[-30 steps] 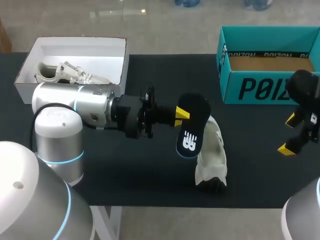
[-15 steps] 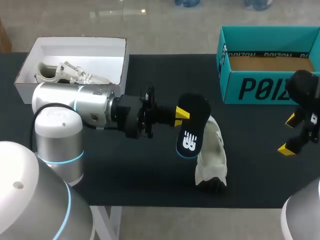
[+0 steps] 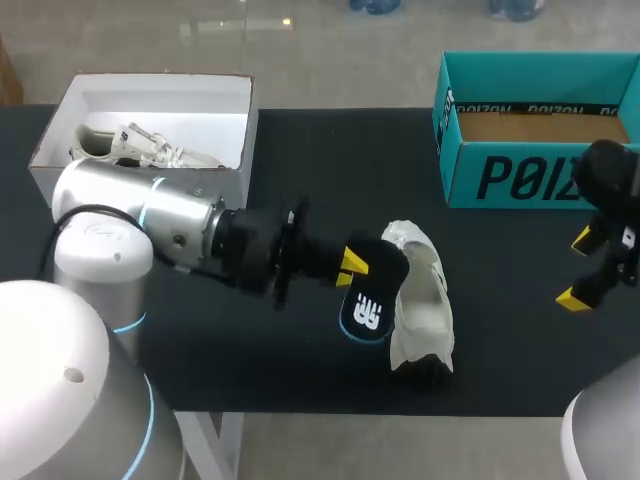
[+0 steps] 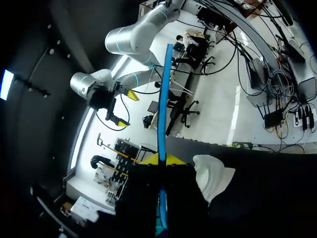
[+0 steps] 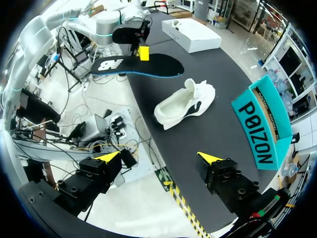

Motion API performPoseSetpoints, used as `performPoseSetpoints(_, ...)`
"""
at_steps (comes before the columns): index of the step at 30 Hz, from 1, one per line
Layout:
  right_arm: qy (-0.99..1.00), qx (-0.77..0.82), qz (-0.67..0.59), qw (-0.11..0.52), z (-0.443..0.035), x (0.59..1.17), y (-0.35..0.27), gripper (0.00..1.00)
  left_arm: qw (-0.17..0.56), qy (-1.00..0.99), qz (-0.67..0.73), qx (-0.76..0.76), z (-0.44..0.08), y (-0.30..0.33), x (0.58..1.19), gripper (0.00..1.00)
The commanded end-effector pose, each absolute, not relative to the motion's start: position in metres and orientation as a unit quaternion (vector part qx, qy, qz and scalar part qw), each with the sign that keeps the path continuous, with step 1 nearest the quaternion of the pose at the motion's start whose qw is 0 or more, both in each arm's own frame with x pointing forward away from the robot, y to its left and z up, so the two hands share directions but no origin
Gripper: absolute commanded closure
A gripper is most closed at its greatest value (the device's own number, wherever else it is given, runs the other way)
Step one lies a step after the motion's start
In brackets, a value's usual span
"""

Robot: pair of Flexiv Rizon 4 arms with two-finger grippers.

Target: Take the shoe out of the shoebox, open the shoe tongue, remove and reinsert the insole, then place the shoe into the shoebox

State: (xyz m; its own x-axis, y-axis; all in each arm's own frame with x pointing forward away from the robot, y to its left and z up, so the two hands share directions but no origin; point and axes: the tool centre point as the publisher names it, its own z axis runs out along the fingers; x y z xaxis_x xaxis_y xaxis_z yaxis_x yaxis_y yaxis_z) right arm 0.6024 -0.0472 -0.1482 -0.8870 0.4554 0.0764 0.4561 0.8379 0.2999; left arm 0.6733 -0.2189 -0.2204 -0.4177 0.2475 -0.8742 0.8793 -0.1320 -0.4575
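Note:
The white shoe (image 3: 420, 300) lies on the black table (image 3: 300, 160), heel toward the front edge. My left gripper (image 3: 352, 265) is shut on the black insole (image 3: 370, 300), which has a white logo and a blue rim and hangs just left of the shoe. In the left wrist view the insole (image 4: 162, 114) shows edge-on between the yellow tips of the left gripper (image 4: 161, 159), with the shoe (image 4: 213, 176) beside it. My right gripper (image 3: 585, 270) stands open and empty at the table's right end. From the right wrist, past the right gripper (image 5: 159, 157), I see the shoe (image 5: 185, 104) and the insole (image 5: 138, 66).
The teal shoebox (image 3: 530, 130) stands open at the back right, also seen beside the right gripper (image 5: 262, 126). A white box (image 3: 150, 100) at the back left holds another white shoe (image 3: 140, 148). Bare black tabletop lies between shoe and teal box.
My left arm has swung toward the front edge and lowered, carrying the insole down beside the shoe. The right arm and the shoe have not moved.

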Motion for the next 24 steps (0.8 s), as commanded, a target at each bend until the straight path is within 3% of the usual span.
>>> performPoseSetpoints(1, -0.959, -0.238, -0.154, 0.005, -0.148, 0.607, -0.045, 0.00, 0.214, 0.627, -0.586, 0.466, -0.230, -0.217, 0.652, 1.00)
performPoseSetpoints(24, -0.959, -0.238, -0.154, 0.005, -0.148, 0.607, -0.045, 0.00, 0.119, 0.593, -0.645, 0.467, -0.277, -0.282, 0.624, 1.00)
